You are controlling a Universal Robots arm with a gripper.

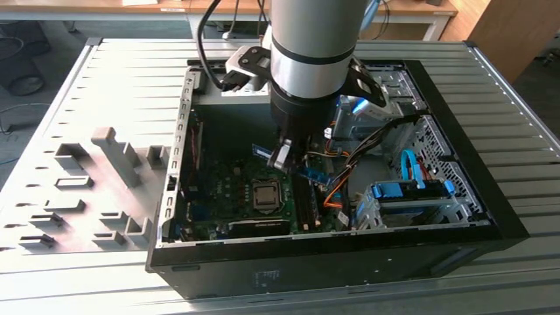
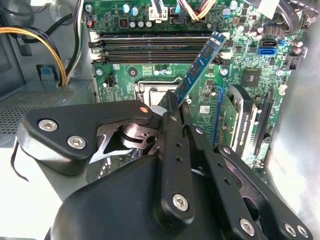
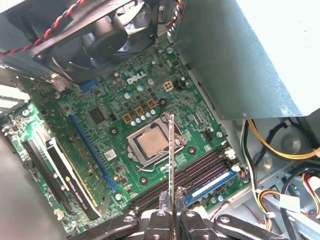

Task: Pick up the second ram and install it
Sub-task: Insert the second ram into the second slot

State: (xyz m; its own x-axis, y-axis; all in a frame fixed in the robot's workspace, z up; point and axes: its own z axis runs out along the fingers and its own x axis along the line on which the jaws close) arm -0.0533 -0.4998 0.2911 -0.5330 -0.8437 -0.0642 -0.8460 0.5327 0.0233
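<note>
My gripper [image 1: 284,157] hangs inside the open computer case [image 1: 490,216], shut on the second ram [image 2: 202,65], a thin dark stick with a blue label. In the first wrist view the ram [image 3: 171,150] shows edge-on, pinched between the fingertips [image 3: 164,199] and hanging over the motherboard near the processor socket [image 3: 150,144]. It is tilted and clear of the board. The long memory slots [image 3: 180,180] lie beside the socket. A twin stick [image 3: 212,182] with a blue label sits in one of them.
A fan [image 3: 100,40] and the grey power supply box [image 3: 260,50] flank the board. An expansion card [image 3: 65,170] stands at one side. Bundled cables [image 1: 411,170] and a drive cage [image 1: 411,197] fill the exterior view's right. Grey fixture blocks [image 1: 96,190] sit outside the case.
</note>
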